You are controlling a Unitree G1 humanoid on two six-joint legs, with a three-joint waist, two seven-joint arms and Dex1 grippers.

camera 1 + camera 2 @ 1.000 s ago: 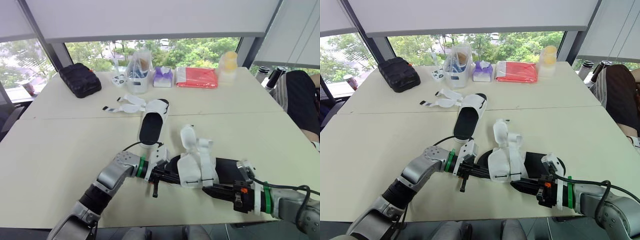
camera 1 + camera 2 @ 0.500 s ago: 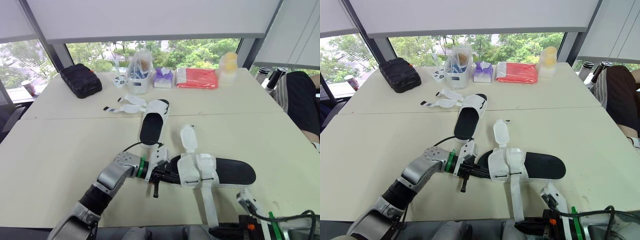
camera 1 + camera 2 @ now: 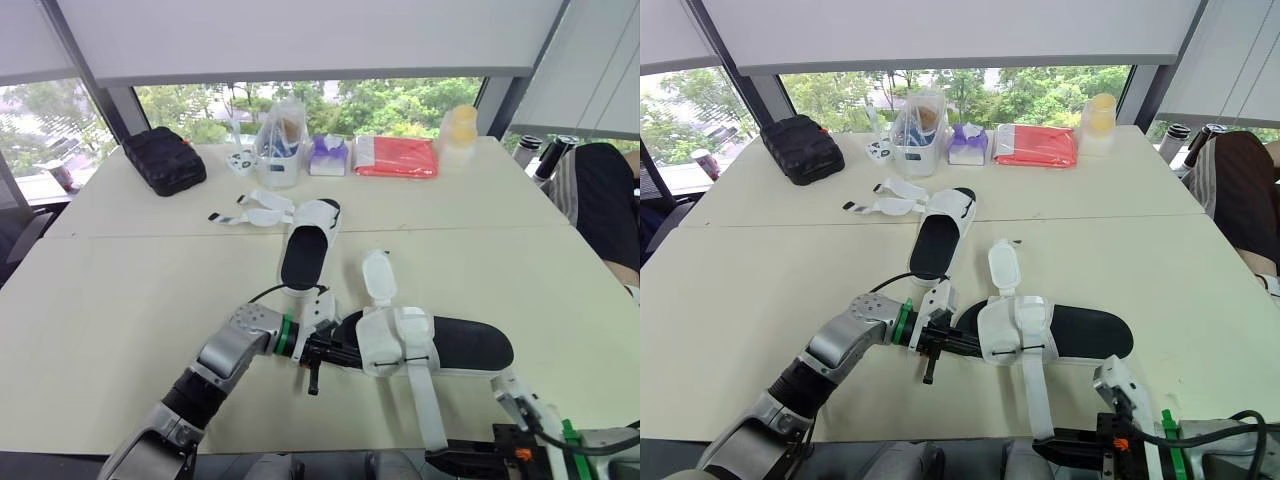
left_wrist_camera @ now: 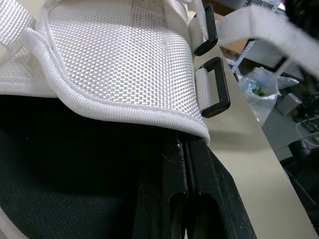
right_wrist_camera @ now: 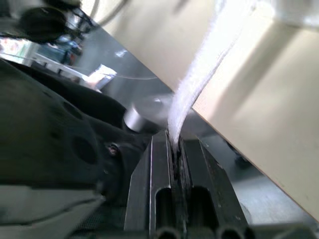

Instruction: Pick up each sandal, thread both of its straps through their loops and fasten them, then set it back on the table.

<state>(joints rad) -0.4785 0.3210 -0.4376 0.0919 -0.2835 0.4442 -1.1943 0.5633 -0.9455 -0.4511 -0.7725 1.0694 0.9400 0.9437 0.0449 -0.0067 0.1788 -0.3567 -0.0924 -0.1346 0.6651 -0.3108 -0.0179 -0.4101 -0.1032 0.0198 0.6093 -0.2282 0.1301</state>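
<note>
I'm working over the table (image 3: 120,300), and the big change is in the near sandal (image 3: 470,345). It's lying flat on its sole close to the near edge, whereas a second ago its upper was bunched up with my right arm close against it. The far sandal (image 3: 300,262) is resting just beyond it, not held, its own straps trailing loose to its left.

My right gripper (image 3: 1048,443) has been drawing back past the table's near edge, and it's taking the long strap (image 3: 425,405) with it. That strap is now running straight out from the upper instead of folding over it. The jaws are pinched fully together on the strap's tip. My left gripper (image 3: 335,351) is still anchoring the sandal, jaws closed tight on its edge under the white mesh upper.

I'm reading this as the strap being pulled through its loop, already threaded. The short strap (image 3: 377,280) is sticking out toward the far side, unfastened. Of the two black loops (image 4: 215,89) on the left wrist view, the closer one is standing empty; the long strap runs through the other.
</note>
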